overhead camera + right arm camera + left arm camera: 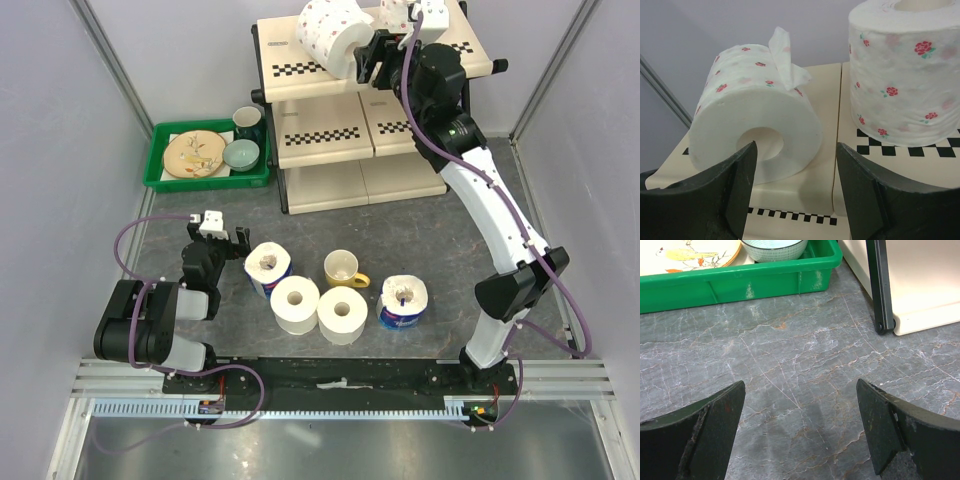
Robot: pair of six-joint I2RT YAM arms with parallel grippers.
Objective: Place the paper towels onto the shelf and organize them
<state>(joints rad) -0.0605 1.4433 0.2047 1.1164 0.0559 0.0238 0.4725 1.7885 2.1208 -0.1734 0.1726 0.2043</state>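
Jaws of the right gripper [796,150] stand apart just before a floral roll [740,100] lying atop the shelf [827,100]. Off the shelf, the left gripper [800,385] gapes too.

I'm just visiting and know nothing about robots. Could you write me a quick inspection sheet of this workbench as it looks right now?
Surface: grey marbled table.
Job's things: lying floral roll and upright floral roll on the top tier of the shelf; four more rolls on the table.
Clutter: yellow mug among those rolls; green tray of crockery.
Claws: left claw open, empty; right claw open, facing the lying roll.
Cables: purple cables along both arms.
Surroundings: plain walls.
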